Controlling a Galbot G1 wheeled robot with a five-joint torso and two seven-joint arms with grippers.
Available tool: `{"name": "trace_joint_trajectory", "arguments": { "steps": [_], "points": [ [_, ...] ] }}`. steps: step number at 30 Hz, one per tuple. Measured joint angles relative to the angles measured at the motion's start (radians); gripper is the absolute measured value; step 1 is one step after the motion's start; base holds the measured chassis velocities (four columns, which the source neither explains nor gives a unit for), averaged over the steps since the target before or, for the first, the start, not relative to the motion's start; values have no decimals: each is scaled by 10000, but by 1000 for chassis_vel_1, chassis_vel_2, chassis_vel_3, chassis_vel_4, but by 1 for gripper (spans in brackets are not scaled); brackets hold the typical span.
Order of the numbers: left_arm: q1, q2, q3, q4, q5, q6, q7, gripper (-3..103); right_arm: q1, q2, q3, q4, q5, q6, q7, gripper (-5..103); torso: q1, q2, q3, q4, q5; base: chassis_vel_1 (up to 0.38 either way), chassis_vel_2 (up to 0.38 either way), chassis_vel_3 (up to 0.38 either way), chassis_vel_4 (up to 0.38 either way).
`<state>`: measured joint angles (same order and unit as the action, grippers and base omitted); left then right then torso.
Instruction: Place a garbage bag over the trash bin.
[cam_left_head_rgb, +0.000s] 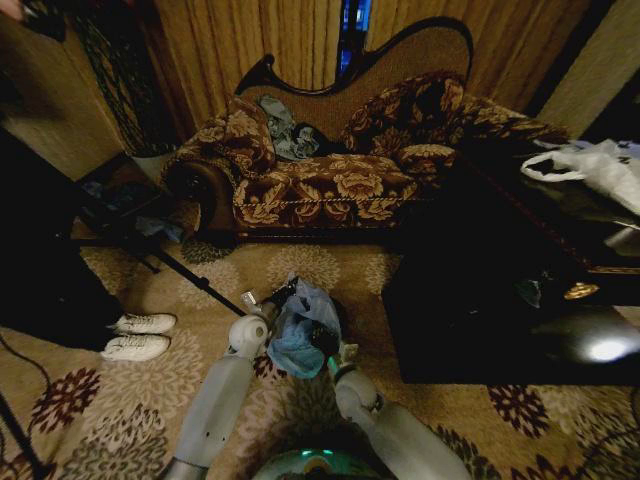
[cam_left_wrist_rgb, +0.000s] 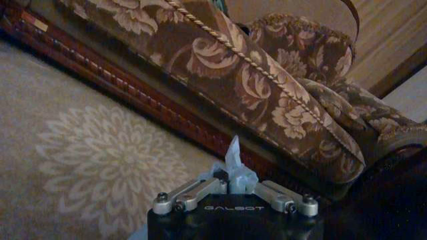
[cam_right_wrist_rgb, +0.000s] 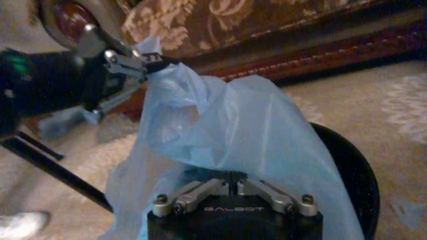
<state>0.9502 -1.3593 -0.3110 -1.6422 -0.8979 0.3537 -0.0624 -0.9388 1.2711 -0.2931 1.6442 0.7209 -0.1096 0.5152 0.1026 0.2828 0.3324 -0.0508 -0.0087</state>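
Observation:
The pale blue garbage bag (cam_left_head_rgb: 300, 330) hangs bunched between my two grippers, low over the carpet in front of the sofa. My left gripper (cam_left_head_rgb: 264, 302) is shut on one corner of the film; a thin peak of plastic (cam_left_wrist_rgb: 233, 156) sticks up from its closed fingers. My right gripper (cam_right_wrist_rgb: 233, 184) is shut on the bag's near edge, and the bag (cam_right_wrist_rgb: 227, 130) billows up from it toward the left gripper (cam_right_wrist_rgb: 143, 57). The black trash bin (cam_right_wrist_rgb: 353, 170) stands right behind the bag, which drapes over part of its rim and leaves the right part of the rim bare.
A patterned sofa (cam_left_head_rgb: 330, 180) with a grey-blue garment (cam_left_head_rgb: 288, 130) stands just beyond. A black table (cam_left_head_rgb: 500, 300) with a white handled bag (cam_left_head_rgb: 590, 165) is to the right. White shoes (cam_left_head_rgb: 138, 335) and a black tripod leg (cam_left_head_rgb: 190, 275) lie to the left.

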Motion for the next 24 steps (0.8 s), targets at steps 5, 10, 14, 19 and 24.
{"name": "trace_joint_trajectory", "arguments": {
  "steps": [5,10,14,19,24],
  "points": [
    [55,-36,-30,-37,8,-17,50,0,399,337,-121,-278,-34,-349,559,0,0,0,0,-1,0,0,0,0,0],
    [107,-83,-82,-50,28,-49,125,0,936,744,-295,-711,145,-766,1190,0,0,0,0,0,0,0,0,0,0],
    [163,-98,-138,-105,34,-72,151,0,1438,840,-551,-855,1016,-1395,1831,0,0,0,0,-1,0,0,0,0,0],
    [178,-106,-224,-126,34,-98,179,0,1986,827,-743,-1116,1862,-1739,2178,0,0,0,0,-1,0,0,0,0,0],
    [181,-107,-372,-162,29,-110,218,0,2619,776,-899,-1373,3083,-2286,2700,0,0,0,0,0,0,0,0,0,0]
  ]
}}
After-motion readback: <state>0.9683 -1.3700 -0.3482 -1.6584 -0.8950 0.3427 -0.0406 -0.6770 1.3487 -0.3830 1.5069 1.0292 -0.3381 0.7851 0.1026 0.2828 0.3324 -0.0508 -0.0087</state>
